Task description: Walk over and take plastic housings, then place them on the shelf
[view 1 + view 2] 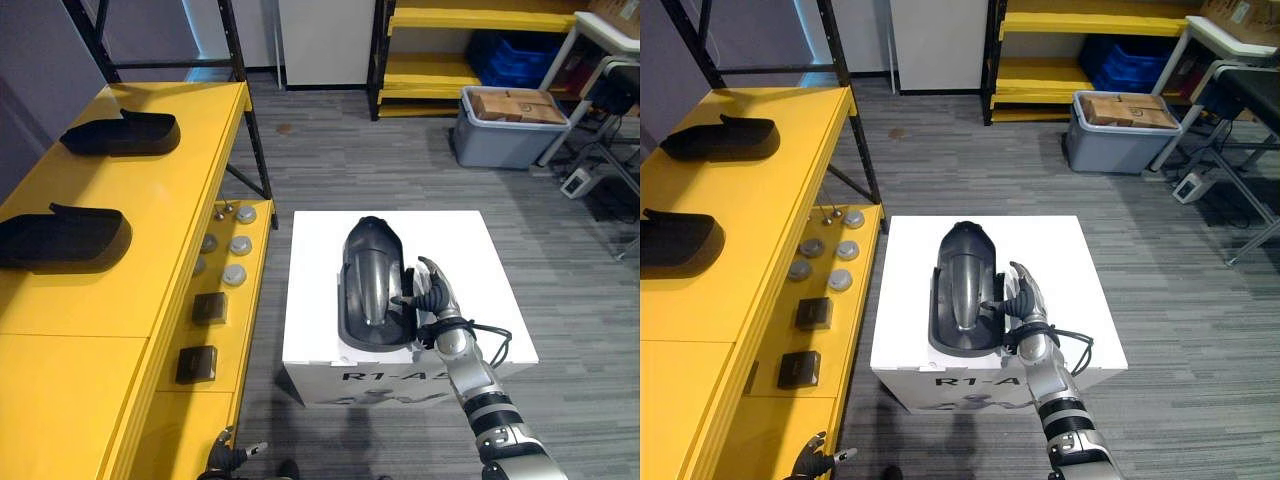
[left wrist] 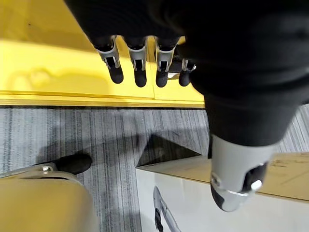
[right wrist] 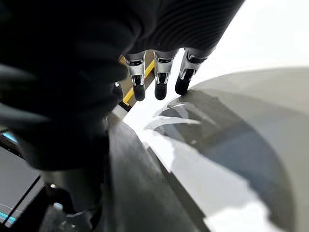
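Observation:
A black plastic housing (image 1: 370, 280) lies lengthwise on a white box (image 1: 460, 250) in front of me. My right hand (image 1: 432, 297) rests against the housing's right side near its front end. Its fingers (image 3: 161, 79) are straight over the box top and its thumb reaches in to the housing's rim (image 3: 145, 193). Two more black housings (image 1: 125, 133) (image 1: 60, 238) lie on the top of the yellow shelf (image 1: 170, 210) to my left. My left hand (image 1: 232, 455) hangs low beside that shelf, its fingers (image 2: 140, 67) straight and holding nothing.
The shelf's lower level carries round metal parts (image 1: 235, 245) and black blocks (image 1: 208, 308). A black shelf upright (image 1: 250, 110) stands behind. A grey bin with cardboard boxes (image 1: 505, 125) and a yellow rack (image 1: 430, 60) stand at the back right. Grey floor surrounds the box.

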Motion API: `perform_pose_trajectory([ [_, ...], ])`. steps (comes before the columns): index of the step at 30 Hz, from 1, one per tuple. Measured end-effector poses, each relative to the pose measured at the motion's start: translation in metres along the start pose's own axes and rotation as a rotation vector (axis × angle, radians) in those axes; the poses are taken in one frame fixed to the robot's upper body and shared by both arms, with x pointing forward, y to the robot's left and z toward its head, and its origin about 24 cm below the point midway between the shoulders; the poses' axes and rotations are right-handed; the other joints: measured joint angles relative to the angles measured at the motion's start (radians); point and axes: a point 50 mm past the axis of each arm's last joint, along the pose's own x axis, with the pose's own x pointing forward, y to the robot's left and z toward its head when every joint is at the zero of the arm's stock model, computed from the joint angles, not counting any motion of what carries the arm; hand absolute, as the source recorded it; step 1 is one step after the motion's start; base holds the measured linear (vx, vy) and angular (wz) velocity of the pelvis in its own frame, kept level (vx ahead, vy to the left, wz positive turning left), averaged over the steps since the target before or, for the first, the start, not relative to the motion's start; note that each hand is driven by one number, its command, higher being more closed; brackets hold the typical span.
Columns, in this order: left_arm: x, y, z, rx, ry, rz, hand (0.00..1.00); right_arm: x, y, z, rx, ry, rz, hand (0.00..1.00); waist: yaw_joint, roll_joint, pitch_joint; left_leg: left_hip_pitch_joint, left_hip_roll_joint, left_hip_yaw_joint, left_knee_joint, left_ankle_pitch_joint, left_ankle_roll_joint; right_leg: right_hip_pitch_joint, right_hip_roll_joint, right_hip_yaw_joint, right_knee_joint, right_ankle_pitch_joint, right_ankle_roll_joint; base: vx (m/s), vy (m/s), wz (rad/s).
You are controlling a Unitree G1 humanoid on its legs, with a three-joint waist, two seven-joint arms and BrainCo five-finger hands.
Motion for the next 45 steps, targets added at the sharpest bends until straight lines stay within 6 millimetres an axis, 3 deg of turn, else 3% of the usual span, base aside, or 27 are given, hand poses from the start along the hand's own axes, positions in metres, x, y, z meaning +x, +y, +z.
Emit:
perform_pose_trajectory([
  [4, 0.000, 0.001, -0.001, 0.001, 0.003, 0.009, 0.00, 0.000, 0.000, -0.001, -0.026, 0.008, -0.014, 0.00, 0.001, -0.001, 0.008, 0.007, -0.003, -0.009, -0.030, 0.021, 0.000, -0.002, -0.001, -0.009, 0.001, 0.001, 0.002, -0.05, 0.016, 0.07],
  [5, 0.000, 0.001, -0.001, 0.002, 0.004, 0.010, 0.00, 0.000, 0.000, -0.002, -0.039, 0.010, -0.017, 1.00, 0.001, -0.002, 0.009, 0.008, -0.004, -0.014, -0.039, 0.027, 0.000, -0.004, -0.001, -0.012, 0.001, 0.001, 0.002, -0.04, 0.013, 0.09],
  [16, 0.000, 0.003, -0.001, 0.013, 0.002, 0.013, 0.00, 0.015, -0.012, 0.005, -0.197, -0.006, -0.064, 1.00, 0.002, -0.010, 0.018, 0.021, -0.004, -0.009, -0.054, 0.029, -0.001, 0.002, 0.001, -0.010, -0.005, 0.001, 0.002, 0.00, 0.003, 0.00],
  [27, 0.001, 0.004, 0.000, 0.015, 0.000, 0.018, 0.00, 0.014, -0.014, 0.001, -0.250, -0.004, -0.059, 1.00, 0.003, -0.016, 0.026, 0.031, -0.004, -0.015, -0.055, 0.029, -0.001, 0.016, 0.001, -0.014, -0.006, 0.001, 0.002, -0.02, 0.003, 0.01],
  [38, 0.001, 0.004, 0.002, 0.008, -0.008, 0.020, 0.00, -0.004, -0.020, -0.007, -0.186, 0.000, -0.112, 1.00, 0.002, -0.016, 0.025, 0.031, -0.005, -0.027, -0.054, 0.029, -0.001, 0.023, 0.000, -0.029, -0.006, 0.000, 0.003, -0.01, 0.001, 0.03],
  [45, -0.001, 0.001, 0.017, -0.037, -0.078, 0.035, 0.00, -0.017, -0.029, 0.009, -0.084, -0.072, -0.206, 1.00, -0.001, -0.014, 0.024, 0.031, -0.005, -0.027, -0.054, 0.034, -0.002, 0.022, 0.000, -0.029, -0.005, 0.001, 0.003, -0.02, 0.002, 0.00],
])
